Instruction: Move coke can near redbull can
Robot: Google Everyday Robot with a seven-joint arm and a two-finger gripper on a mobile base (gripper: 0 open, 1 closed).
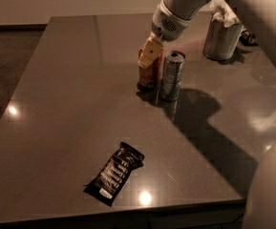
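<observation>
Dark tabletop (75,109) — hand (151,55) opens at the coke can's top; redbull can (172,78) stands just beside it.

no legible text on coke can (148,78), redbull can (172,78), black wrapper (114,173), tool (150,61) at coke can's top

Single cam, high & near — angled down over table (70,104), gripper (150,55) upper centre
</observation>
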